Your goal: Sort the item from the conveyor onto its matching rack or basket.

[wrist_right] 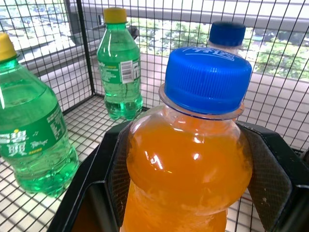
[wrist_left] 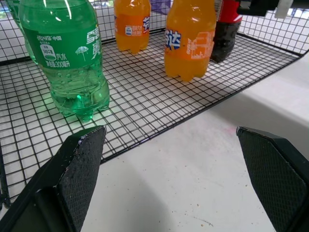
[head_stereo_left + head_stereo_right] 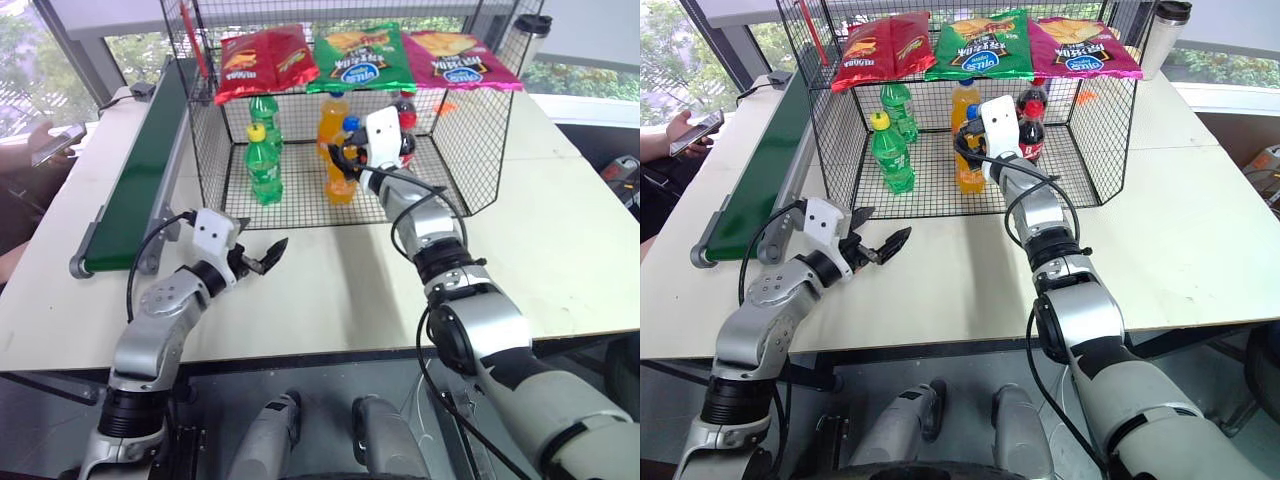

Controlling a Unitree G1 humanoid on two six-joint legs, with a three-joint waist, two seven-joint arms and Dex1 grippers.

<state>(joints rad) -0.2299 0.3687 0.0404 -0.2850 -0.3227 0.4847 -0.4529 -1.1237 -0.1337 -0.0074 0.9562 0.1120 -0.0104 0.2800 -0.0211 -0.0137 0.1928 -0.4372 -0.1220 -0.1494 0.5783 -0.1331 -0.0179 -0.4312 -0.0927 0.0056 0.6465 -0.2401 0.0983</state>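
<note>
Now, my notes.
Right gripper [image 1: 188, 193]: my fingers are opening around the orange soda bottle [image 3: 341, 172], just under its blue cap.
Bottle spot: upper middle of the head view, inside the black wire cage [image 3: 470, 150], standing on or just above the mesh floor; I cannot tell which.
Left gripper [image 3: 262, 256]: wide open, holding nothing, over the white table [image 3: 560, 250] at lower left.
Conveyor [image 3: 140, 170]: along the left side, no bottle on it.
Neighbours: another orange bottle [image 3: 331, 122] behind, cola bottle [image 3: 405, 125] just beside, green bottle [image 3: 263, 165] to the left.
Risk: if I let go while it is tilted, I think it could tip on the wires.
Risk two: pulling back crooked may knock the cola over.
</note>
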